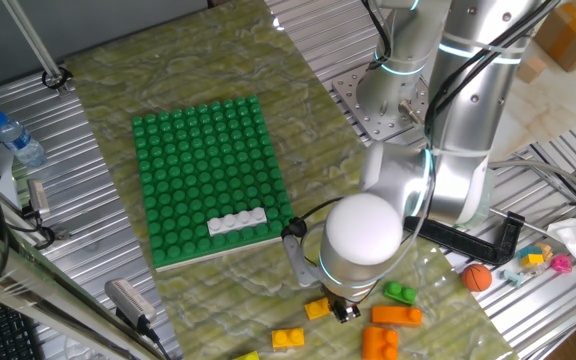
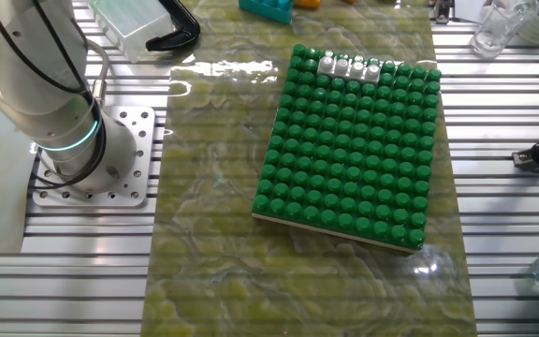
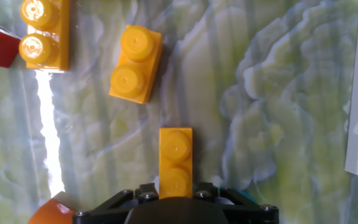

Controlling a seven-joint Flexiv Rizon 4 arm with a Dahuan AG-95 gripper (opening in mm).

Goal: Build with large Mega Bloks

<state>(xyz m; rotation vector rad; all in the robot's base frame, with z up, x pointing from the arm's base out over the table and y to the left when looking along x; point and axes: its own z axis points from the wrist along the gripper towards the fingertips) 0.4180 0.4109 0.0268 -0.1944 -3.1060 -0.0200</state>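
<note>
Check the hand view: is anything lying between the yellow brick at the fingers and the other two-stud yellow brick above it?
Nothing: only bare marbled mat separates the near yellow brick from the tilted yellow brick in the hand view.

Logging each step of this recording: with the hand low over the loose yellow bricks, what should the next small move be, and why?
Probably a short move down. In the hand view a yellow brick sits on the mat below the gripper, not yet held. A white brick already sits on the green baseplate, so this one likely goes there.
</note>
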